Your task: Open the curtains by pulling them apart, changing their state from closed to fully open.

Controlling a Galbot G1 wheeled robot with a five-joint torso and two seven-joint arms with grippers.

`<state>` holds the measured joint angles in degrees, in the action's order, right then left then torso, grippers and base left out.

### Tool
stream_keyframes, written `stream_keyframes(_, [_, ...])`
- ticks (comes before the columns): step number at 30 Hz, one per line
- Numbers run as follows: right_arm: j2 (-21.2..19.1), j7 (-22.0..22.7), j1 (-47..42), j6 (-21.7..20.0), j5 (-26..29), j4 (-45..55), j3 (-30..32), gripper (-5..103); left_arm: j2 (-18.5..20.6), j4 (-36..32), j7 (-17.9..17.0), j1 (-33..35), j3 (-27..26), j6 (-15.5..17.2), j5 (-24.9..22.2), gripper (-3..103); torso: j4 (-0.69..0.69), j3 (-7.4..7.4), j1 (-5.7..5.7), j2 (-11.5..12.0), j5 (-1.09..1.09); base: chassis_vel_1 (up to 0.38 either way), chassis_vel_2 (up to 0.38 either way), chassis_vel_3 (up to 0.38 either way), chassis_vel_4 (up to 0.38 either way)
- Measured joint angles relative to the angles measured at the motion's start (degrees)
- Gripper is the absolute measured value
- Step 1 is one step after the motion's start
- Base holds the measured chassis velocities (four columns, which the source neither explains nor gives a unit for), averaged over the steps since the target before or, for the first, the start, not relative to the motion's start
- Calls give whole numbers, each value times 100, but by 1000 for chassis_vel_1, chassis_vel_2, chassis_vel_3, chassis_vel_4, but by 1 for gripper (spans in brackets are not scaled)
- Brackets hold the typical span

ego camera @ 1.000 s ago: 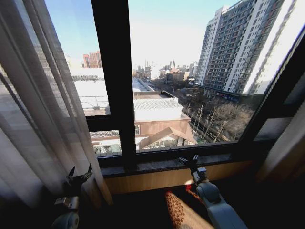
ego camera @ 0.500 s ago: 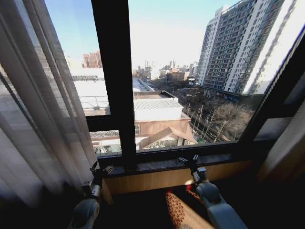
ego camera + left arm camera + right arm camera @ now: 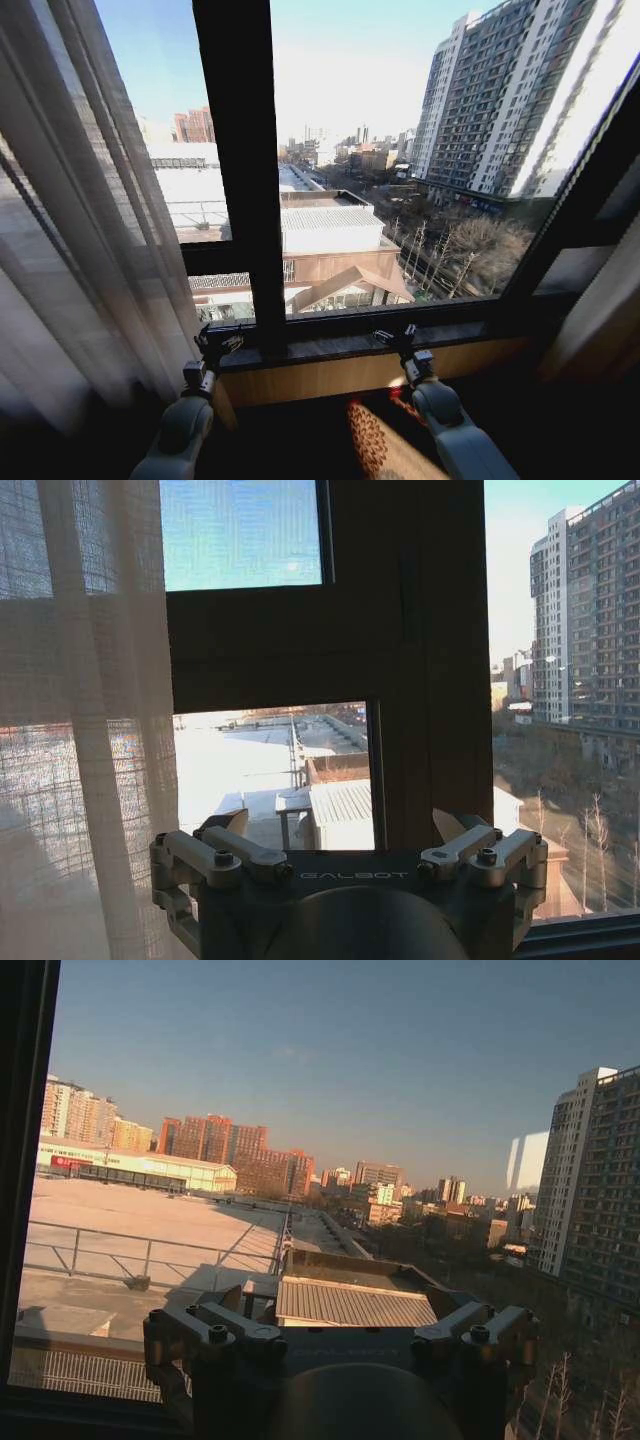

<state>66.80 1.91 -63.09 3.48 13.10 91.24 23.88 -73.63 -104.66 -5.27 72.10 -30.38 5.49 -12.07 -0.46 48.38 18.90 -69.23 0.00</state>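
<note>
Sheer curtains (image 3: 80,230) bunched left; left pincer (image 3: 218,343) wide beside their edge, right pincer (image 3: 397,335) wide.

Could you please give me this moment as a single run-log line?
curtains: drawn aside, window clear | left gripper: open, empty, near sill | right gripper: open, empty, at sill

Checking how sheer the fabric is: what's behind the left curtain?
Through the left curtain the window frame, blue sky and pale rooftops show faintly. Details blur in its dense folds. The left pincer, open, sits beside its edge near the sill.
</note>
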Motion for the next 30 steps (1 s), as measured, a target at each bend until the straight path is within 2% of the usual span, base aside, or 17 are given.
stream_keyframes(7, [0,0,0,0,0,1,0,100,-25,-58,47,342,-360,-709,107,100,1,0,0,0,0,0,0,0,0])
stream_keyframes(8, [0,0,0,0,0,1,0,100,-25,-58,47,342,-360,-709,107,100,1,0,0,0,0,0,0,0,0])
stream_keyframes(12, [0,0,0,1,0,1,0,100,167,63,-43,533,-594,-1067,1,100,0,0,0,0,-1,0,0,0,0])
stream_keyframes(19, [0,0,0,1,0,1,0,100,397,101,-415,764,-865,-1133,-319,100,1,-1,-2,0,-1,0,0,0,0])
stream_keyframes(30, [0,0,0,1,0,1,0,100,474,478,-453,584,-823,-1204,-530,100,0,0,-1,1,0,0,0,0,0])
